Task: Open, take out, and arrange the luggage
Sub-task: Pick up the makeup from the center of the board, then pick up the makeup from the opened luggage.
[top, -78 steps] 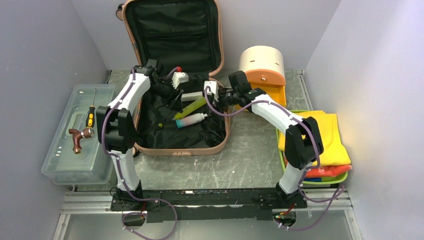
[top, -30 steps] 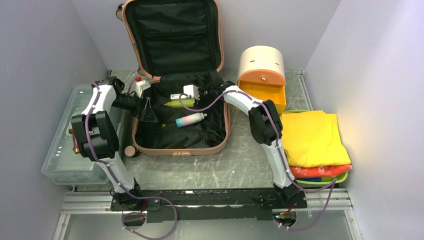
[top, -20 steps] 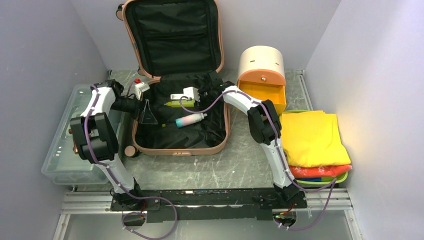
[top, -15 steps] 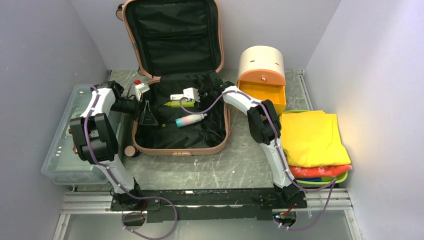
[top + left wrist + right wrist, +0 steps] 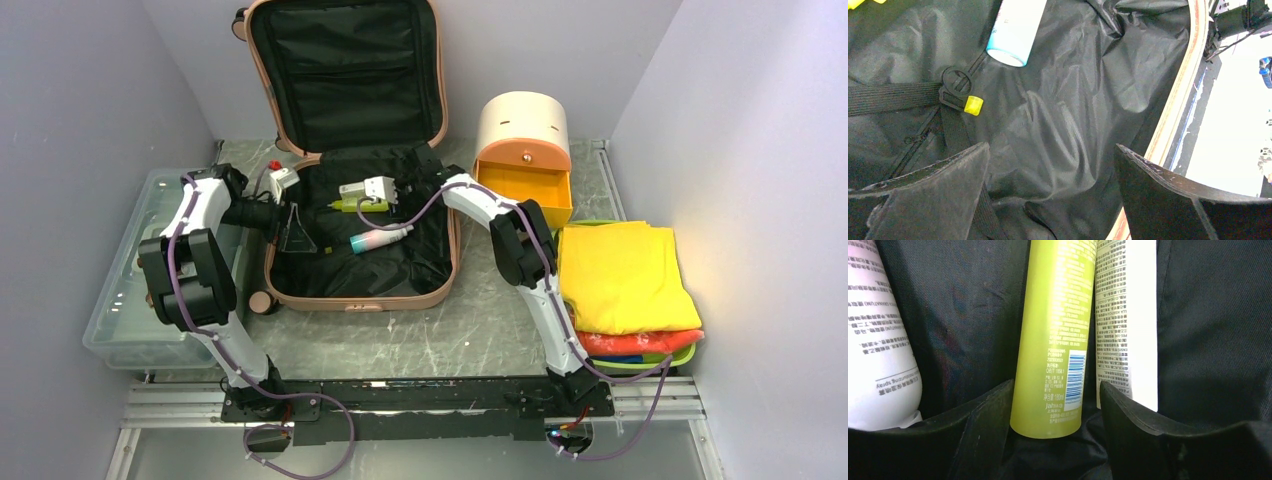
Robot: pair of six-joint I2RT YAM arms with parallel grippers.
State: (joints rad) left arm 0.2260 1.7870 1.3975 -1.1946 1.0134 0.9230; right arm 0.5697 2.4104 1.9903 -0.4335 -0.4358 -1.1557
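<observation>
The salmon-pink luggage lies open on the table, its lid standing up against the back wall. On its black lining lie a lime-green bottle and a white spray bottle with a teal bottom. My right gripper reaches in from the right, open. Its fingers straddle the green bottle's end, with a gap on the right side. My left gripper hangs open over the lining by the luggage's left wall, holding nothing. The teal-bottomed spray bottle lies beyond it.
A white box lies right of the green bottle and a white bottle to its left. A clear plastic bin stands left of the luggage. A cream-and-orange drawer box stands at the right, and a lime-green tray holds folded yellow cloth.
Earlier the left gripper swung from the luggage's middle to its left wall, and the right arm stretched in to the green bottle. Over the last second both arms have barely shifted.
</observation>
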